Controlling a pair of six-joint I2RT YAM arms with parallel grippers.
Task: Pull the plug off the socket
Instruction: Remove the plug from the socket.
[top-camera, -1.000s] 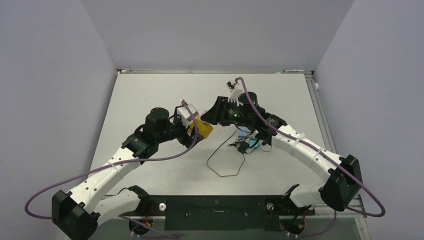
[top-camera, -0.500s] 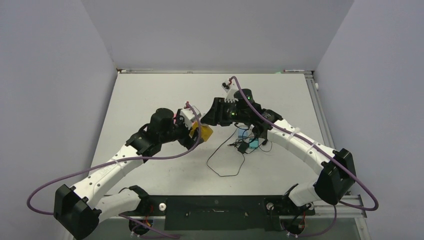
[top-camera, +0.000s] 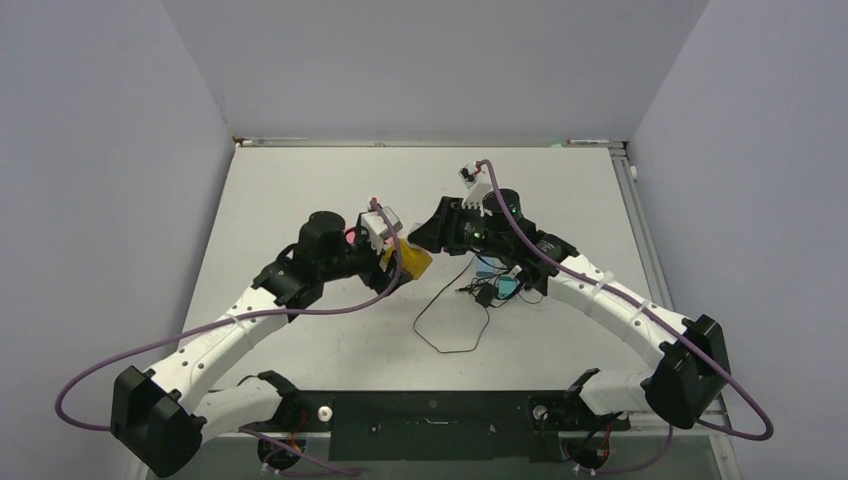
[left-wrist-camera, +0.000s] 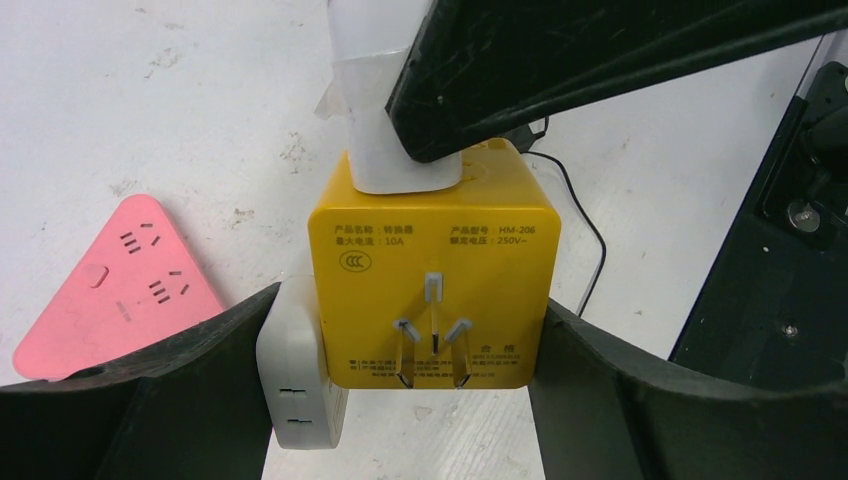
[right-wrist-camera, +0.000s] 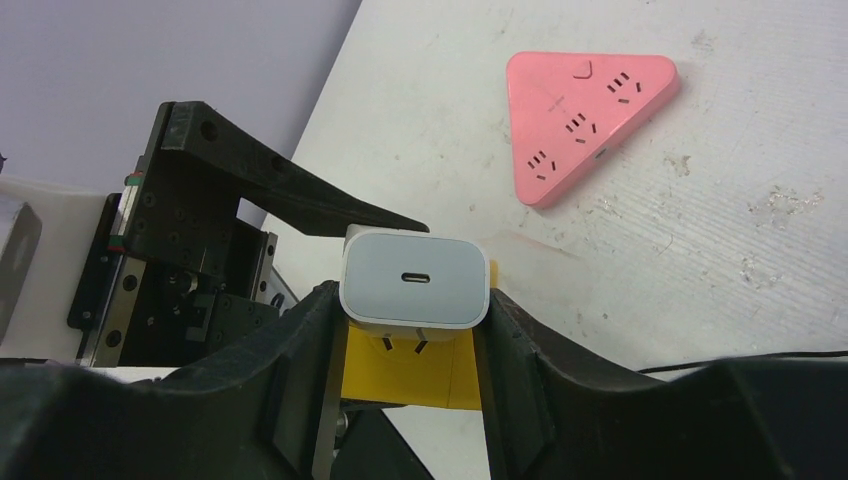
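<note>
Shifted slightly rightward since earlier. Clamps yellow adapter cube (left-wrist-camera: 432, 240) in left gripper (left-wrist-camera: 410, 310) as brace; pinches white charger plug (right-wrist-camera: 414, 278) in right gripper (right-wrist-camera: 412, 295), prongs not showing, seemingly partway out of cube's socket.

**Plastics and metal, seen close up**

The yellow socket cube (left-wrist-camera: 433, 270) is smooth, slightly glossy plastic with bare metal prongs (left-wrist-camera: 403, 350). The white charger plug (right-wrist-camera: 414, 280) is satin-smooth plastic. The pink triangular power strip (right-wrist-camera: 590, 120) looks matt plastic. Left gripper (left-wrist-camera: 412, 312) fingers (left-wrist-camera: 650, 400) are matt black plastic. The white table (left-wrist-camera: 160, 110) is matt and scuffed
</note>
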